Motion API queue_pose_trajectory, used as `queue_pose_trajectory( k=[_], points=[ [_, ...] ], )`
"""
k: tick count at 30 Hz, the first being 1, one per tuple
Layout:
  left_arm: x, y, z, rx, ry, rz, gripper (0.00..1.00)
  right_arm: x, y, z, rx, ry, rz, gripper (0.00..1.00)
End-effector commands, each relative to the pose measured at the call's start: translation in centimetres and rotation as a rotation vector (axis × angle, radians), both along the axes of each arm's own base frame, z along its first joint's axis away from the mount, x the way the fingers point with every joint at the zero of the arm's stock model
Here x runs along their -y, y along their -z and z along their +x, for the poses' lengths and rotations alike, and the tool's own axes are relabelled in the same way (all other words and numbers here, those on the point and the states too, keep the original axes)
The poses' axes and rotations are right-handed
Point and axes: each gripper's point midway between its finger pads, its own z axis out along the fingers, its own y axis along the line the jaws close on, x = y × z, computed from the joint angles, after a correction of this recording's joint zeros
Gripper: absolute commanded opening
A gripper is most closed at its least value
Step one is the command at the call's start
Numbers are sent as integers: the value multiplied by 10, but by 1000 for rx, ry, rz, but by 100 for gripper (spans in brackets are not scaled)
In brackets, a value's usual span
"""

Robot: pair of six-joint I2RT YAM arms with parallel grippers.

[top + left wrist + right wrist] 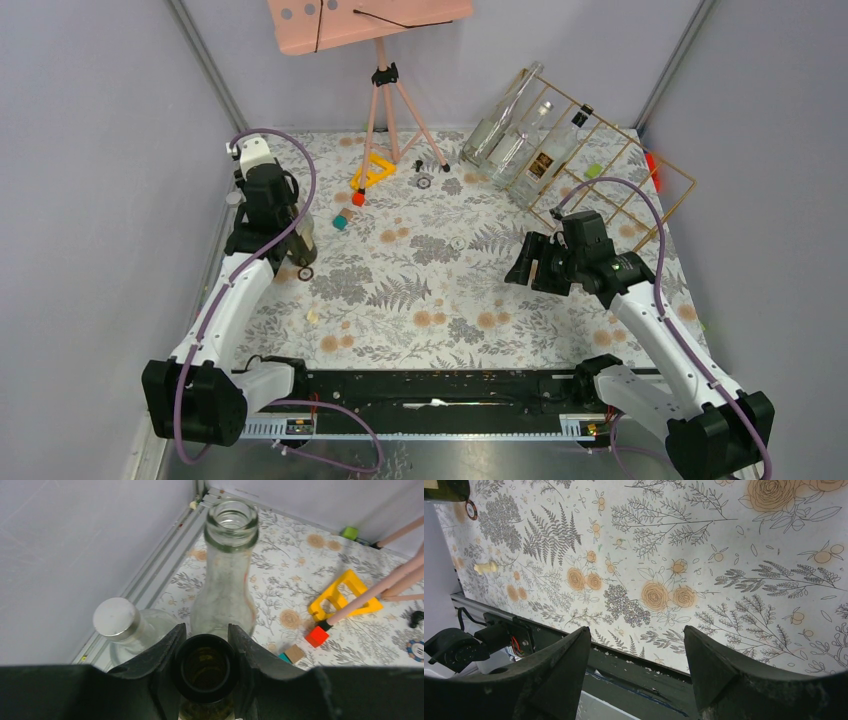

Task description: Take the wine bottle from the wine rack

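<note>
The gold wire wine rack (pixel 640 190) leans at the back right with three clear bottles (pixel 525 140) lying on it. My left gripper (pixel 272 205) is at the table's left edge, shut on the neck of a dark wine bottle (pixel 303 240) that stands upright. In the left wrist view the fingers (pixel 165 655) clamp its dark open mouth (pixel 205 667) on both sides. My right gripper (pixel 525 262) is open and empty above the table's middle right, in front of the rack; its wrist view (pixel 635 635) shows the floral tabletop and the table's dark front edge between the fingers.
A tall clear bottle (pixel 227 570) and a clear bottle with a silver cap (pixel 117 620) stand just beyond the held bottle, by the left wall. A pink tripod stand (pixel 385 90), a yellow triangle (pixel 372 172), a red cube (pixel 358 198) and a teal cube (pixel 341 222) are at the back.
</note>
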Motion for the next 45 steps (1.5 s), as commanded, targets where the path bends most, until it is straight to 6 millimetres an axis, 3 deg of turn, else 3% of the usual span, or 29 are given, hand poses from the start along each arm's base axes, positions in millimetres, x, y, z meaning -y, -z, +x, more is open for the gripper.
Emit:
queue_pose_trajectory(
  k=[1, 10, 17, 20, 27, 36, 41, 45],
  points=[
    [-21, -39, -5, 124, -110, 38, 0, -4, -6, 0, 29, -24, 25, 75],
    [-21, -32, -4, 97, -108, 33, 0, -3, -6, -3, 31, -28, 29, 75],
    [-19, -28, -1, 69, -106, 17, 31, -2, -4, -5, 33, -32, 23, 75],
    [-17, -28, -1, 74, -102, 6, 49, -2, -5, -4, 36, -36, 25, 75],
    [-12, -31, 0, 73, -75, -17, 63, -1, -8, -4, 41, -40, 17, 75],
    [0, -58, -2, 77, -10, -45, 75, 3, -14, -2, 62, -26, 0, 75],
    [0, -86, -13, 110, -2, -57, 77, 8, -22, 1, 85, 3, -18, 75],
    [13, -102, -26, 105, 57, -68, 77, 12, -32, 7, 104, 45, -30, 75]
  ],
)
